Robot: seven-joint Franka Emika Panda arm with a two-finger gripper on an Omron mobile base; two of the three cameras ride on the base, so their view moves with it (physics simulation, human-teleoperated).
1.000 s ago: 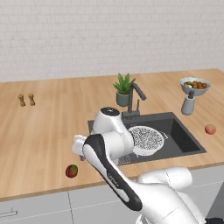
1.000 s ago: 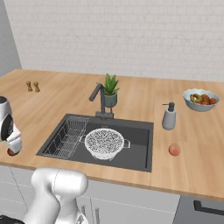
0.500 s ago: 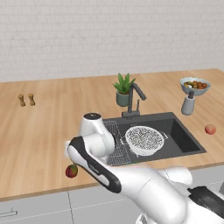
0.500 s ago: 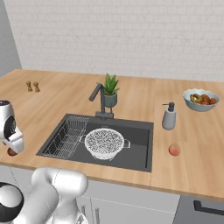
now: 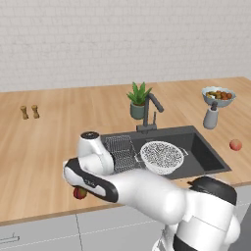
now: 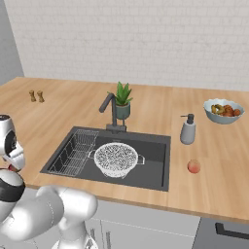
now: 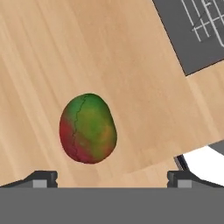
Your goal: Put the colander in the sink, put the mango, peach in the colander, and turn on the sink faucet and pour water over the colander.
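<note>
Jaws spread wide and empty, we hover over the mango (image 7: 88, 128) near the worktop's (image 7: 109, 57) front edge, bare wood all around it.

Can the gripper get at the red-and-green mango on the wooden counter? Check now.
Probably yes. The gripper hangs over the red-and-green mango, jaws open wide, with bare wooden counter around the fruit and nothing between.

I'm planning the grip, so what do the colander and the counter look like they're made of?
The colander looks like white wire mesh, probably coated metal: you see through its fine grid. The counter looks like matte light wood, with plank lines and grain showing.
</note>
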